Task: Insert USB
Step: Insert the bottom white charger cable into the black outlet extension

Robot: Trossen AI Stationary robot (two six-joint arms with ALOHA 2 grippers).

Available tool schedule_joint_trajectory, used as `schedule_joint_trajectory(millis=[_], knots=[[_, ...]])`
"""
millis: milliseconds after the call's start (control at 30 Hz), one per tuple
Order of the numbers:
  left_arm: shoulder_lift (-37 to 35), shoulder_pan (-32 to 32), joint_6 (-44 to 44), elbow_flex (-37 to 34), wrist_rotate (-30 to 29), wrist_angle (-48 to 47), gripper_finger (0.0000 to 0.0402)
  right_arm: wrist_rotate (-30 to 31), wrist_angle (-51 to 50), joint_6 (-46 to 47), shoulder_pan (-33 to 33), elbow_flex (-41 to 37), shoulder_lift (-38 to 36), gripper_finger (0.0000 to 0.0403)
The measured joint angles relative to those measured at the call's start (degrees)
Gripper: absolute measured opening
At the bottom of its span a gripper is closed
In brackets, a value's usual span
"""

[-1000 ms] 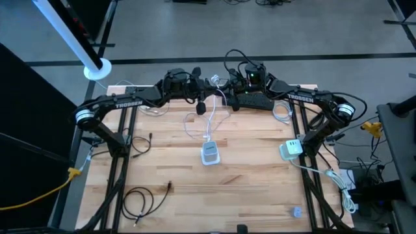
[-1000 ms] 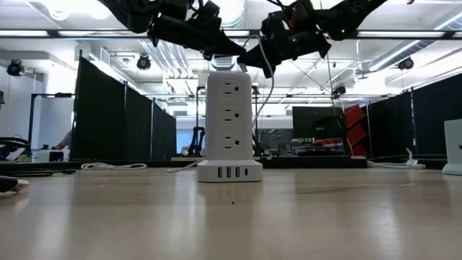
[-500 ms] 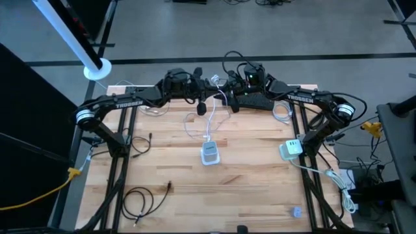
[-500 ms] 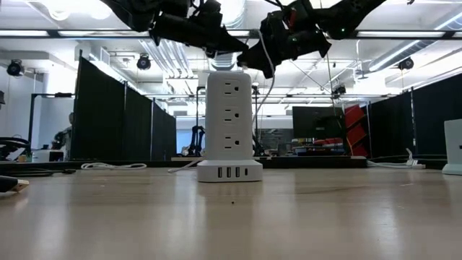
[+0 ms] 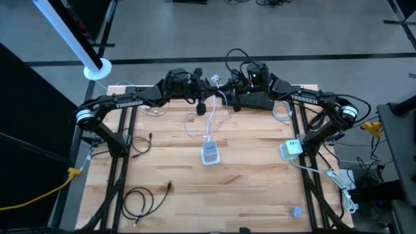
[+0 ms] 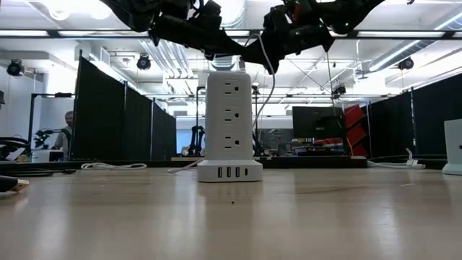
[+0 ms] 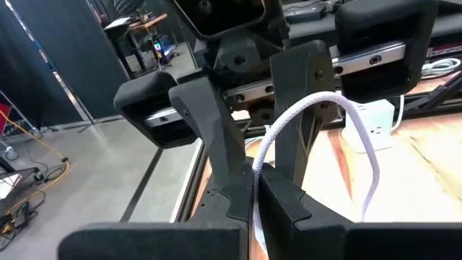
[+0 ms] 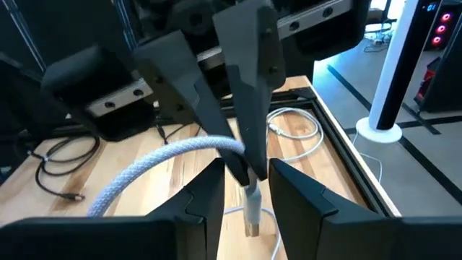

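Note:
Both arms meet high over the table's far middle. My left gripper (image 7: 256, 180) is shut on a white braided cable (image 5: 211, 120). The cable's silver USB plug (image 8: 251, 213) sticks out past the left fingers. The two fingers of my right gripper (image 8: 247, 189) stand open on either side of that plug, with a gap on both sides. A white power tower (image 6: 229, 123) stands upright on the table's middle, below the grippers. It has USB ports (image 6: 229, 172) in its base. My left gripper pinches the braided cable (image 7: 254, 189) between its two fingertips, just behind the USB plug. The fingers reach almost level from the table's left. The plug is lifted clear of the table. The rest of the cable arches over (image 7: 325, 105) and hangs slack.
A second white power block (image 5: 291, 149) sits near the right edge, with a coiled white cord (image 5: 281, 112) beyond it. A black cable (image 5: 140, 198) lies loose at the near left. A small blue piece (image 5: 297, 212) lies near right. A person (image 6: 68, 121) stands far off.

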Motion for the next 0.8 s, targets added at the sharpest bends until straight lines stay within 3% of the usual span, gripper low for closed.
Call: schedule_joint_trajectory(millis=[500,800], knots=[[0.07,-0.44,-1.9,0.0,0.02,-0.02,0.0,2.85,-1.51,-2.49,1.02,-0.02,0.15,0.0038],[2.46,-1.0,-3.2,0.0,-0.13,1.05,0.0,2.96,-2.87,-1.86,1.37,-0.15,0.15,0.0037]])
